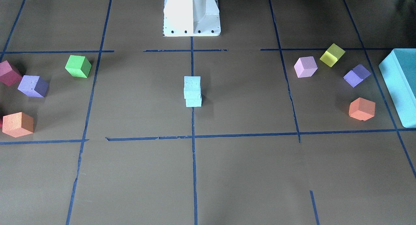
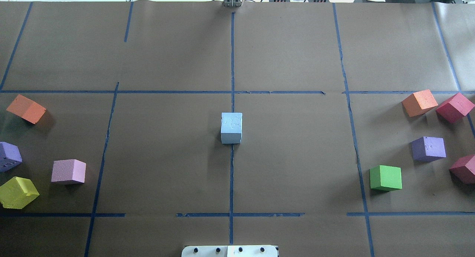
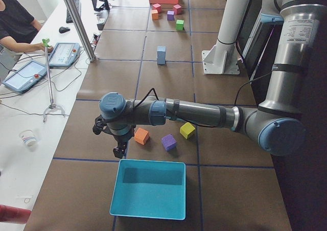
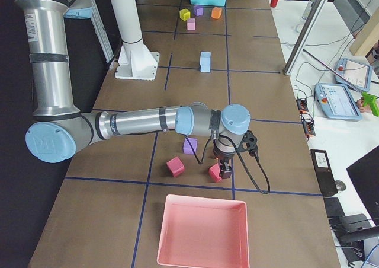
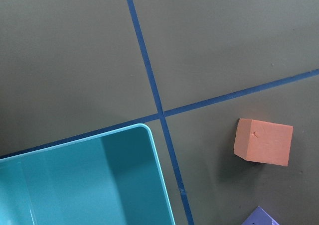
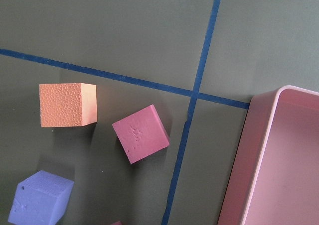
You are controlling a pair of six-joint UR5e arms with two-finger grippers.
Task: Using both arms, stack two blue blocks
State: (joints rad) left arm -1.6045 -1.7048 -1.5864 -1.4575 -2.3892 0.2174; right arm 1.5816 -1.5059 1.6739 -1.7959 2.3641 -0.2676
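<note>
The two pale blue blocks stand stacked one on the other at the table's centre, on the middle tape line; the upper block point(image 1: 192, 85) rests on the lower block point(image 1: 194, 102). The stack also shows in the overhead view point(image 2: 231, 127) and in both side views point(image 3: 161, 55) point(image 4: 205, 61). Nothing touches it. My left gripper point(image 3: 120, 150) hangs far from the stack over the table's left end, beside the teal box point(image 3: 148, 189). My right gripper point(image 4: 224, 172) hangs over the right end, above a red cube point(image 4: 215, 172). I cannot tell whether either gripper is open or shut.
Coloured cubes lie at both ends: an orange cube point(image 5: 263, 142) and the teal box's corner point(image 5: 99, 175) under the left wrist; an orange cube point(image 6: 68, 104), a red cube point(image 6: 140, 133), a purple cube point(image 6: 41, 203) and a pink tray point(image 6: 279, 160) under the right. The white pedestal point(image 1: 191, 13) stands behind the stack.
</note>
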